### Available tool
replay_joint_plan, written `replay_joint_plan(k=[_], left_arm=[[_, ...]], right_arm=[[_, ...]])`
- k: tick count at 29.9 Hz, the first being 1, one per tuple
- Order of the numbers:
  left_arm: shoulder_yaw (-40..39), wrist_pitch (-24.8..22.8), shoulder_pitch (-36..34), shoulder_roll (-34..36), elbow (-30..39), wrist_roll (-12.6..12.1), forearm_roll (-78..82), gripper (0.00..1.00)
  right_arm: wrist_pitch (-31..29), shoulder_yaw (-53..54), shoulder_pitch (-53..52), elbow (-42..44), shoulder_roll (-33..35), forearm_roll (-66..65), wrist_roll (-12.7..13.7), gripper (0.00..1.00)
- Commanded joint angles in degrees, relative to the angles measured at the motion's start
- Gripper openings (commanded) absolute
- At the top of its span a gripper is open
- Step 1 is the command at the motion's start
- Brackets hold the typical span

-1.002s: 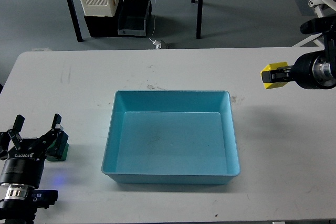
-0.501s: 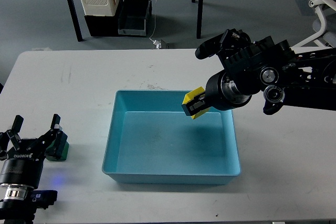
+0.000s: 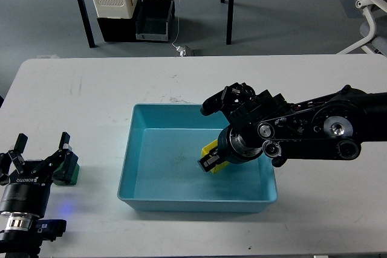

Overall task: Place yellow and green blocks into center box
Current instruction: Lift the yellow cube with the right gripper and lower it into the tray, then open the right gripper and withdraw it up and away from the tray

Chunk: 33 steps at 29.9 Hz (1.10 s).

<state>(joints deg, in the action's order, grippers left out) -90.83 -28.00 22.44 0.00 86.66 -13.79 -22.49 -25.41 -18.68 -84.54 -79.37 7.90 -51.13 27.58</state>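
Placing yellow block, green one pending

Right gripper (image 3: 210, 164) releasing yellow block (image 3: 213, 151), low inside blue box (image 3: 128, 167). Left gripper (image 3: 41, 160) fingers spread, empty, beside green block (image 3: 71, 170) on table (image 3: 91, 101), left of box. Neither block delivered.

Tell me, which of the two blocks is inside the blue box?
The yellow block, being released by the right arm's fingers inside the box. The green block is outside, at the table's left edge.
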Motion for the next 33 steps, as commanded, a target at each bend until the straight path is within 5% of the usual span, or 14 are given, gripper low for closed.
replay_joint_plan(k=[1,18,25,33], left_arm=[[0.1,0.0,0.0,0.0,0.0,0.0,0.0,1.00],[0.0,0.0,0.0,0.0,0.0,-0.1,0.0,1.00],[0.0,0.0,0.0,0.0,0.0,0.0,0.0,1.00],[0.0,0.0,-0.1,0.0,0.0,-0.1,0.0,1.00]], right_arm=[[0.1,0.1,0.5,0.2,0.5,0.1,-0.1,1.00],[8.1,11.6,-0.3,2.6,8.1,16.4,-0.2,1.00],[8.0,28.8,6.9,2.9,13.7,16.6,-0.5,1.00],[7.7,43.9,14.3,19.3,12.8,28.9,-3.3,1.00]])
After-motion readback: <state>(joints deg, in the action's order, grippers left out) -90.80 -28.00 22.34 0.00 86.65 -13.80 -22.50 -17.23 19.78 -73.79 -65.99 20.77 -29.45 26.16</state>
